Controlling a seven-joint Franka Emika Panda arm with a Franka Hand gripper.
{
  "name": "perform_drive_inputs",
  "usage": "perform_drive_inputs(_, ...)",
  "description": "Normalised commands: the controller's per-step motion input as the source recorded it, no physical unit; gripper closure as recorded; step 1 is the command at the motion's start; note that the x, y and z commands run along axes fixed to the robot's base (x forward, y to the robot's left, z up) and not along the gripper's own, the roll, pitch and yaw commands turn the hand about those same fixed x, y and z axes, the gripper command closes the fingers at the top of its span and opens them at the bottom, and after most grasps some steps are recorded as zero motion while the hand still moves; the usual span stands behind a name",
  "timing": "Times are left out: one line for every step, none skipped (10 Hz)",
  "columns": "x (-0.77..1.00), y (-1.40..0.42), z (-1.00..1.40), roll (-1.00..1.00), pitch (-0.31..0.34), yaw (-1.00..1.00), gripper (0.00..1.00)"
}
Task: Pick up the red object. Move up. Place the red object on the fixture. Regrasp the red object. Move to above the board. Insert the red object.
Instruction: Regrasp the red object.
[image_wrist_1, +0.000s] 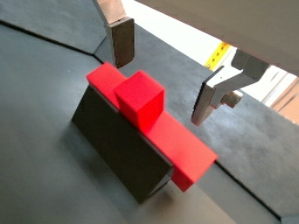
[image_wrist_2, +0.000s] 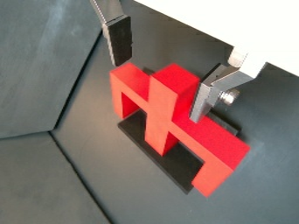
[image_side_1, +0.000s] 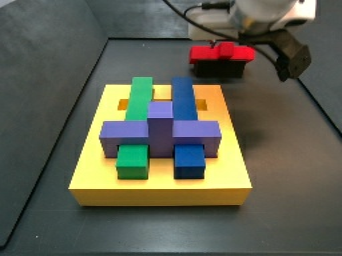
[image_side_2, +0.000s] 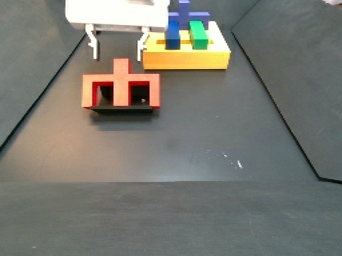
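The red object (image_wrist_2: 173, 122), a bright crossbar with two legs and a central stem, rests on the black fixture (image_side_2: 122, 108); the gripper (image_wrist_2: 163, 63) hangs just above it, fingers spread, holding nothing.

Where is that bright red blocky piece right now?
The bright red blocky piece rests on the small black fixture, apart from the yellow board; the open gripper hovers above it.

Dark grey matte floor (image_side_2: 174, 150) (a few pale specks), low black walls (image_side_2: 281, 100) along its edges.
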Motion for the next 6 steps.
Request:
perform_drive_inputs(0.10, 0.00, -0.35, 0.30, 0.091, 0.00, 0.00)
perform_drive_inputs(0.00, 0.00, -0.05, 0.00, 0.046, 0.00, 0.00)
perform_drive_inputs(0.02, 0.00, 0.00, 0.00, 0.000, 0.00, 0.00)
perform_drive_inputs(0.00, 0.16, -0.26, 0.15, 0.017, -0.16, 0.00)
perform_drive_inputs(0.00, 0.12, -0.21, 0.10, 0.000, -0.15, 0.00)
perform_drive_inputs(0.00, 0.09, -0.10, 0.07, 0.000, -0.11, 0.00)
